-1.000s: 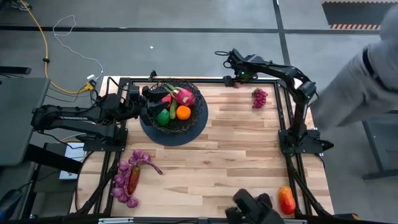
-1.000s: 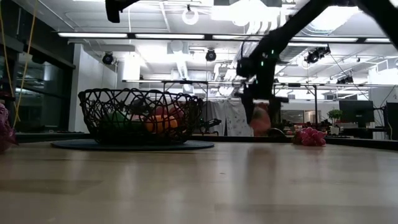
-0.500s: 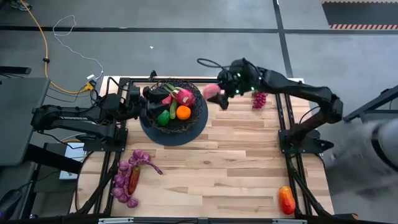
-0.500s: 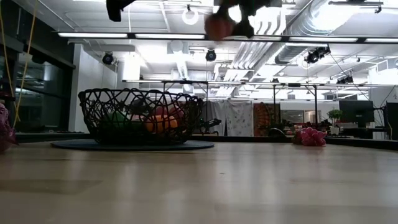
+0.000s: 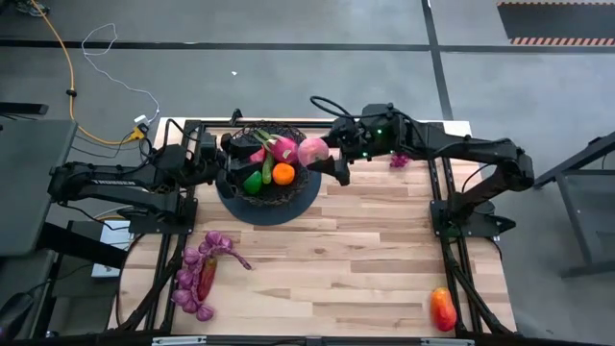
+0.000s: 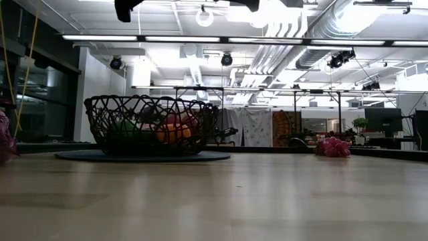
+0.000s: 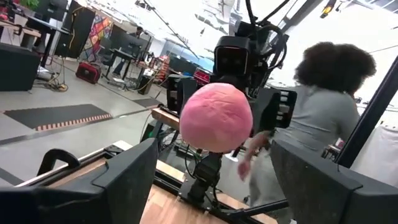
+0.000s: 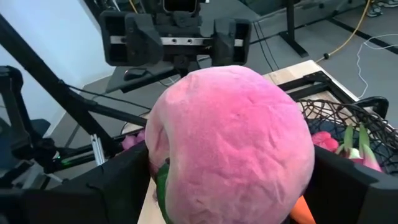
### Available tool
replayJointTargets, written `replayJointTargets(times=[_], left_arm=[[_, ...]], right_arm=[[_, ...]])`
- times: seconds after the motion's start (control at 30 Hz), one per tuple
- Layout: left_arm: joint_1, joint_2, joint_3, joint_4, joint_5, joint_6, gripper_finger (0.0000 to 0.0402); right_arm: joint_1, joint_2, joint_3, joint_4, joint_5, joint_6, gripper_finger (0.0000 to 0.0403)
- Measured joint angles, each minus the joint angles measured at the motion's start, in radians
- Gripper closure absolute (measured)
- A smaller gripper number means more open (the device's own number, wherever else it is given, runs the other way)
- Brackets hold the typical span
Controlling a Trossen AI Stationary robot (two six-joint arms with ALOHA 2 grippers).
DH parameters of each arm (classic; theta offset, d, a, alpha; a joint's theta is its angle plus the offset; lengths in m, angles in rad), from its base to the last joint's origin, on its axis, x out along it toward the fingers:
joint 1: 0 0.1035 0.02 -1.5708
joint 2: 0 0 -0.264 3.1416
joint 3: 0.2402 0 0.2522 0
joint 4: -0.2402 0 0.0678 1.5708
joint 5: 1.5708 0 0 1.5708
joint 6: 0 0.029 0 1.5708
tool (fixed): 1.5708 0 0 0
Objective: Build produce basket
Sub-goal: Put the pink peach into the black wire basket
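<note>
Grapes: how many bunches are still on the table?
1: a grape bunch far right, partly hidden behind the right arm. More may be hidden.

basket (image 5: 306, 179): black wire | pink fruit (image 8: 231, 146): matt (dimpled) | table (image 5: 365, 250): wood

Right claw (image 5: 325, 160) holds a pink fruit (image 5: 312, 151) over the basket (image 5: 298, 183) rim.
</note>
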Motion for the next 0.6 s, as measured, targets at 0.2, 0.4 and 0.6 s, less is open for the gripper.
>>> replayJointTargets(times=[0.2,0.4,0.6], left_arm=[[0.0,-0.006,0.063,0.062,0.034,-0.021,0.0099],[0.0,-0.006,0.126,-0.004,0.053,0.061,0.0099],[0.0,-0.003,0.126,-0.073,0.048,0.038,0.0099]], right_arm=[[-0.007,0.028,0.001,0.014,0.079,0.023,0.0072],[-0.035,0.17,0.016,0.054,0.077,0.058,0.0072],[-0.037,0.348,0.045,0.024,0.073,0.006,0.0072]])
